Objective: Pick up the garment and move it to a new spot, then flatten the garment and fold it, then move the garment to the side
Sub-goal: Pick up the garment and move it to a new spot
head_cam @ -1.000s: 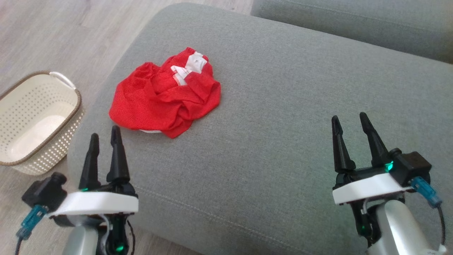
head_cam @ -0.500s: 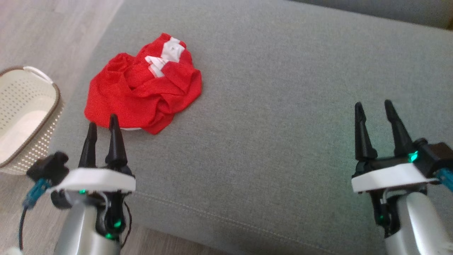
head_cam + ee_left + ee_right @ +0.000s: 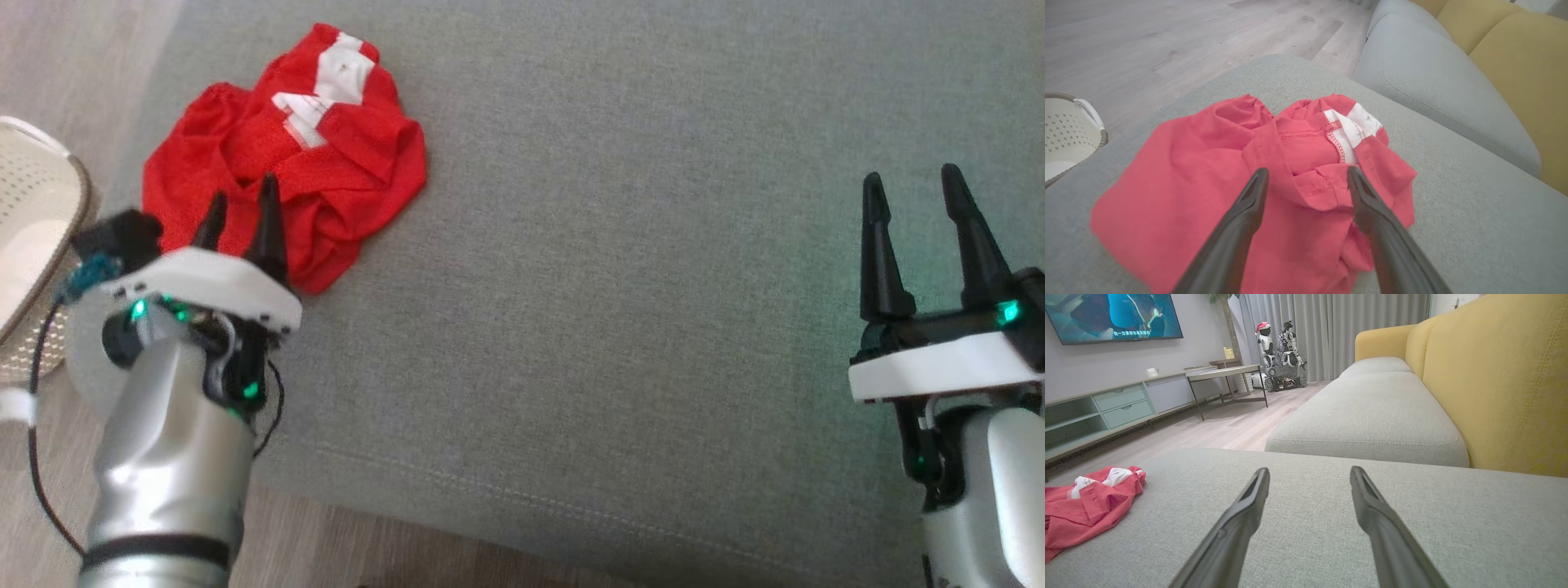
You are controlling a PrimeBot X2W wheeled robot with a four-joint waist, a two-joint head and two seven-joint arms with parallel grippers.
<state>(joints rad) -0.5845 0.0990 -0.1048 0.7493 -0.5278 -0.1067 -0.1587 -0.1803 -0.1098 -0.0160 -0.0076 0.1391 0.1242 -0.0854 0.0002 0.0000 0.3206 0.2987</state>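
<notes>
Head view: crumpled red garment (image 3: 326, 155) seen at far-left corner of grey sofa cushion (image 3: 612, 286), near white basket (image 3: 33, 188). Left gripper (image 3: 243, 189) held over garment's near edge, fingers spread, empty. Right gripper (image 3: 910, 174) at right edge, fingers spread, empty.

Left wrist view: raised stitched fold framed between fingers; hold best taken there. Fabric judged light, soft, limp.

Right wrist view: garment seen well apart, at left.

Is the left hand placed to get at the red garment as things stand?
Probably yes: the left hand hangs open right over the crumpled garment, and nothing lies between them on the cushion.
</notes>
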